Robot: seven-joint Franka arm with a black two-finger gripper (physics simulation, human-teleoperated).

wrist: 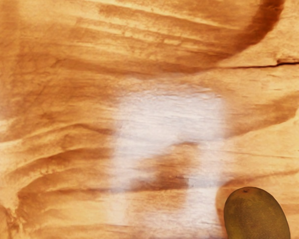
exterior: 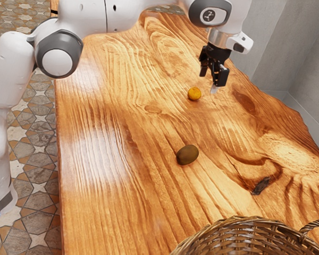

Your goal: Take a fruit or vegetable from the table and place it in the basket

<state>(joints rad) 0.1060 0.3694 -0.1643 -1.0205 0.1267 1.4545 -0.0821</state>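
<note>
On the table, kiwi (exterior: pixel 187 154) and orange (exterior: pixel 194 93), apart from tool (exterior: pixel 212 79)

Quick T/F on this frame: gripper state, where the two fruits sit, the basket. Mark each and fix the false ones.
1. The gripper is open, with no fruit between its fingers. True.
2. The brown kiwi is already in the basket. False: it lies on the wooden table, outside the basket.
3. The small yellow-orange fruit rests on the table. True.
4. The yellow-orange fruit is closer to the basket than the kiwi is. False: the kiwi is the closer one.
5. The kiwi and the yellow-orange fruit touch each other. False: bare wood separates them.
6. The wrist view shows the kiwi. True.
</note>
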